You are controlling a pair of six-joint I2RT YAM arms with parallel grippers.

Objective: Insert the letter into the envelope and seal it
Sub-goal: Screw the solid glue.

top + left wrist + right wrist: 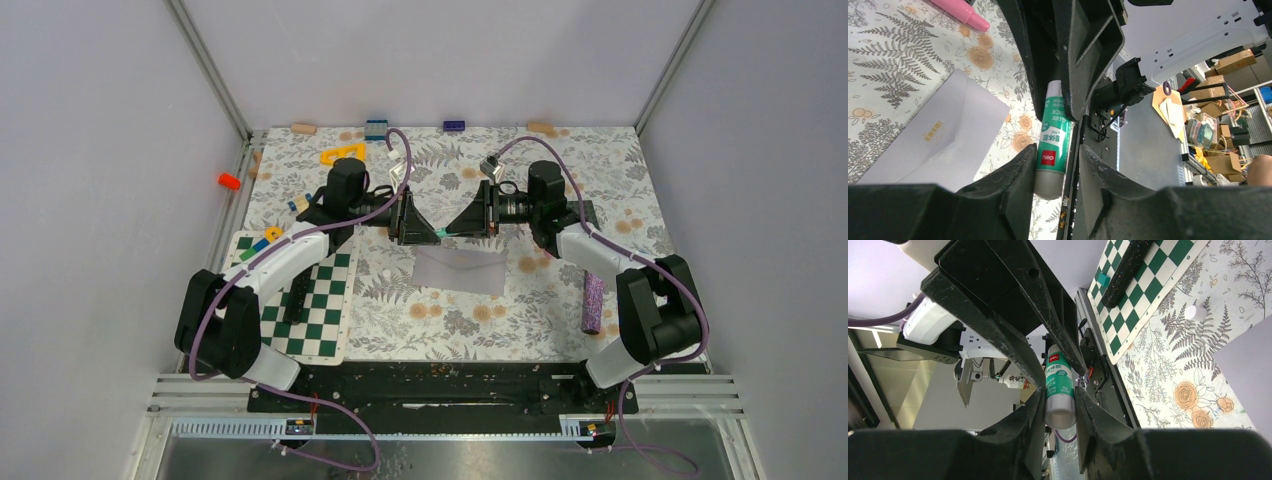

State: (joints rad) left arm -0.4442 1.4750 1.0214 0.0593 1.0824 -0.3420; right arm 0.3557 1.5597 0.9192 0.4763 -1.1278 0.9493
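The grey envelope (pixel 460 268) lies flat on the floral table, flap side up, just below where both grippers meet; it also shows in the left wrist view (pixel 938 135) and at the edge of the right wrist view (pixel 1250 360). The letter is not in view. A green-and-white glue stick (pixel 441 234) hangs in the air between the arms. My right gripper (pixel 1059 392) is shut on one end of the glue stick (pixel 1058 382). My left gripper (pixel 1058 152) straddles the glue stick's other end (pixel 1053 135): one finger touches it and a gap stays at the other.
A green-and-white chessboard (pixel 310 300) with a dark stick on it lies at the left. A purple glitter cylinder (pixel 592 303) lies at the right. A pink marker (pixel 960 11), a yellow triangle (pixel 343 154) and small blocks sit toward the back wall.
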